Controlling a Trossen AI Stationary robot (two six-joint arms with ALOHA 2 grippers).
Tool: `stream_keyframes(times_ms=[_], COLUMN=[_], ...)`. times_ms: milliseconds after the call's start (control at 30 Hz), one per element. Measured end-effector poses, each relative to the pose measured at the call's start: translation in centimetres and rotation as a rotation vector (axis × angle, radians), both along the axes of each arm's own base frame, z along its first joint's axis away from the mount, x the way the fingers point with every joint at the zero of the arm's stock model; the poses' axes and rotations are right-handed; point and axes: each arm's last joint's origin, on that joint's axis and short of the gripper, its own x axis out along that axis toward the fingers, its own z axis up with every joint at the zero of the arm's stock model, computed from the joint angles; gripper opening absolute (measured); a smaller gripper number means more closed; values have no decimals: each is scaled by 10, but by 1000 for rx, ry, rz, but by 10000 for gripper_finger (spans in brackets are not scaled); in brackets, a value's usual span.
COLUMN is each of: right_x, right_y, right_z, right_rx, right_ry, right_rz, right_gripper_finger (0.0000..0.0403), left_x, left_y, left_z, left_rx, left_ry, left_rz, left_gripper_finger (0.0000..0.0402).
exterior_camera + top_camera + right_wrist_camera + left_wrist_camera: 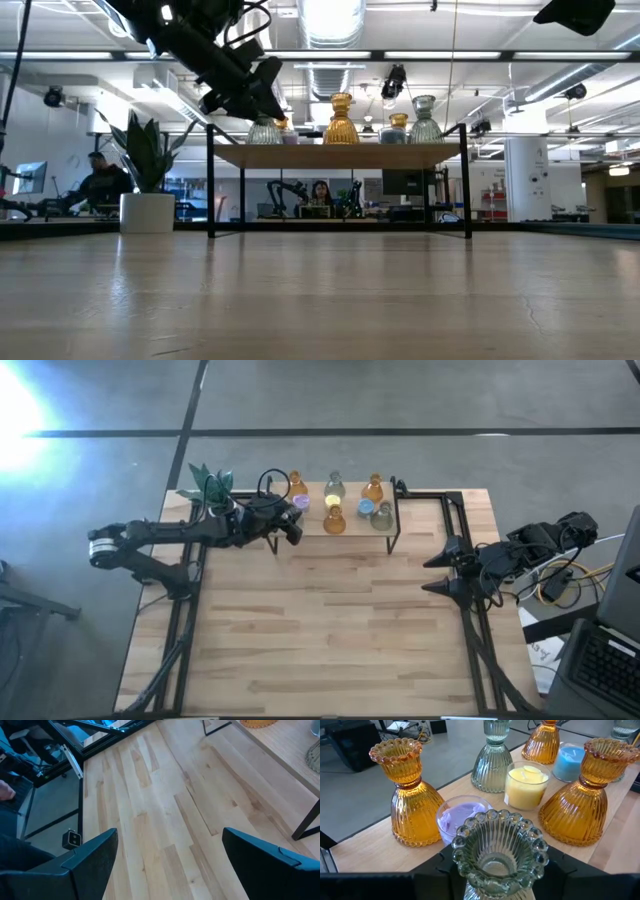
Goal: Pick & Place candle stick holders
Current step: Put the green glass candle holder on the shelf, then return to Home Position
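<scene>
A raised wooden shelf (352, 532) at the table's far middle carries several glass holders: amber ones (412, 800) (582, 795), grey-green ones (492, 762), and purple (462, 817), yellow (526, 785) and blue (568, 762) candle cups. My left gripper (290, 526) is at the shelf's left end, opening around a grey-green holder (500, 855) with a beaded rim. My right gripper (432, 572) waits open and empty at the table's right side. My left gripper is letting go of the grey-green holder between its two fingers (436, 870), one on each side, below the beaded rim (470, 825). The fingers come about level from the table's left. The holder stands upright, mouth up. Its bulb (265, 130) is at the shelf top; whether it rests there I cannot tell.
A potted green plant (208, 485) stands just left of the shelf, close to my left arm. The shelf has thin black legs (211, 185). Black frame rails (468, 550) run along the table's sides. Bare wood lies in front of the shelf (330, 620).
</scene>
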Motion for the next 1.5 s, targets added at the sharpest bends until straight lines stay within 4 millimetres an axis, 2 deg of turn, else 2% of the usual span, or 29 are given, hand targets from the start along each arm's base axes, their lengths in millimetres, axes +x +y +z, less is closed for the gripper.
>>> stream_keyframes(times_ms=[233, 700, 933, 1100, 1267, 1500], right_x=[0, 0, 0, 0, 0, 0], right_y=[0, 0, 0, 0, 0, 0], right_z=[0, 0, 0, 0, 0, 0], right_rx=[0, 0, 0, 0, 0, 0], right_ry=[0, 0, 0, 0, 0, 0], right_rz=[0, 0, 0, 0, 0, 0], right_gripper_finger=[352, 347, 354, 350, 346, 351], left_x=[0, 0, -1, -8, -25, -55], left_y=[0, 0, 0, -3, -9, -27], left_z=[0, 0, 7, 32, 72, 124], left_rx=[-3, 18, 34, 63, 111, 172], left_ry=[-5, 14, 1, -80, -212, -399], left_rz=[2, -7, -11, -10, -32, -290], left_gripper_finger=[201, 316, 335, 335, 333, 333])
